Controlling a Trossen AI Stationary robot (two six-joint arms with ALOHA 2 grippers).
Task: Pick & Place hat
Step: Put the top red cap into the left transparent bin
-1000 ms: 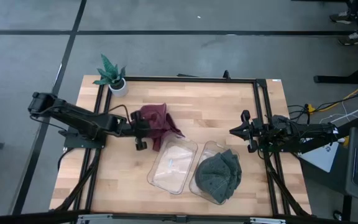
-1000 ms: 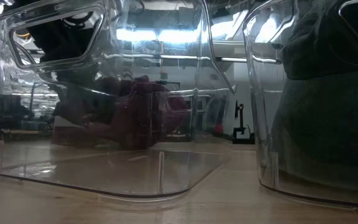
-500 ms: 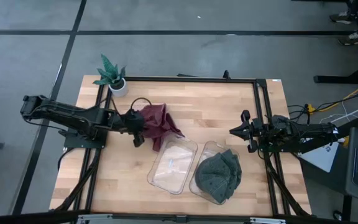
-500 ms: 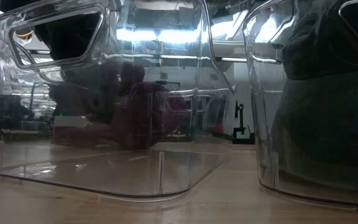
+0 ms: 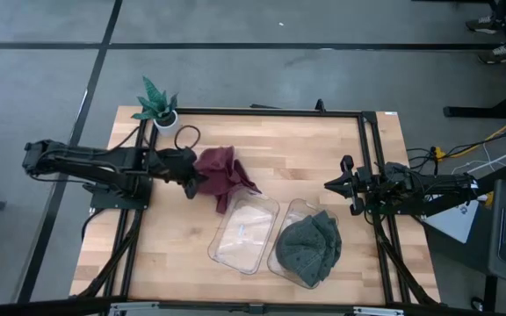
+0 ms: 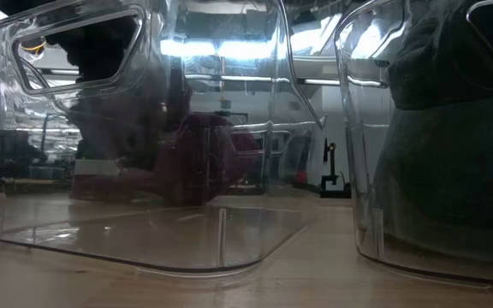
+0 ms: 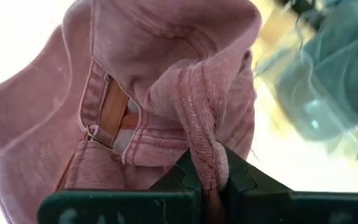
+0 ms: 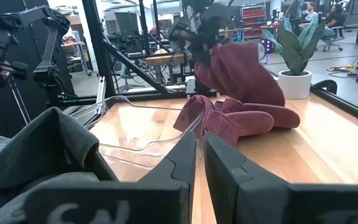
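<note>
Looking down from above, you see the left gripper [image 5: 193, 172] at the left-middle of the wooden table [image 5: 323, 154], its fingers pinched tight on a fold of the maroon hat [image 5: 222, 173]. Your left wrist view confirms it — a twisted seam of the pink-red fabric [image 7: 166, 93] sits clamped between the two dark fingers [image 7: 179, 177], with the rest of the hat bunched beyond them. The hat lies just beside the empty clear bin [image 5: 244, 233], its lower edge near that bin's rim, and part of it drapes onto the table in a point.

To the right of the empty bin stands a second clear bin [image 5: 290, 263], touching or nearly touching the first, and it holds a grey-green hat [image 5: 310, 246]. A small potted plant [image 5: 159, 107] stands at the table's far left corner.

Your right gripper [image 5: 334, 185] waits over the right side of the table, holding nothing — its fingers [image 8: 179, 158] are drawn narrow, with only a thin slit between them in the right wrist view.
</note>
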